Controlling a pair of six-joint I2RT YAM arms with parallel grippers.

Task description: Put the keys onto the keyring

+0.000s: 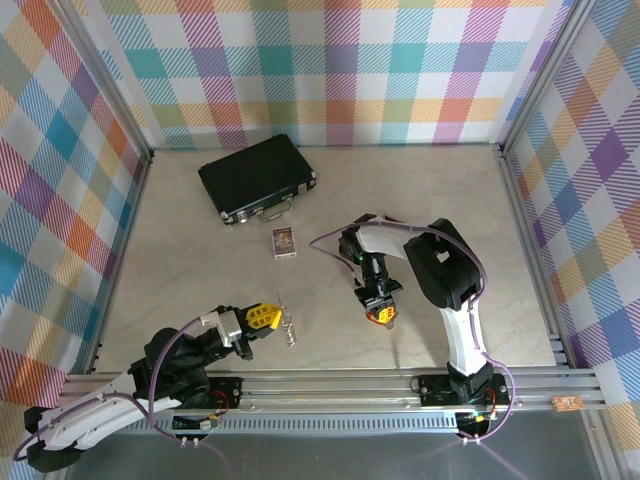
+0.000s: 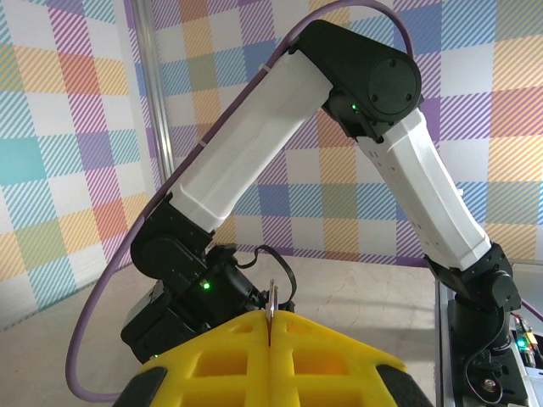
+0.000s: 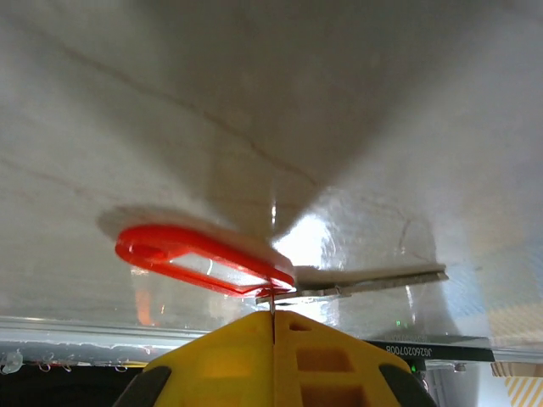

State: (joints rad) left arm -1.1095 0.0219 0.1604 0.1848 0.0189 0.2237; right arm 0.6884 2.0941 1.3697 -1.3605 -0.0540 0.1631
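Right tool pinches key; left tool pinches keyring.

Left arm & right arm: white shells w/ black joints, purple cables, yellow gripper fingers bottom centre, green LEDs seemingly on joints.

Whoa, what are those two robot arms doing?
They are trying to put a key on a keyring. The left gripper is pinched shut on the keyring, near the front edge of the table. The right gripper is shut on the key with its red tag, held over the table. The two are apart, so the key is not on the ring yet. A black case lies at the back.
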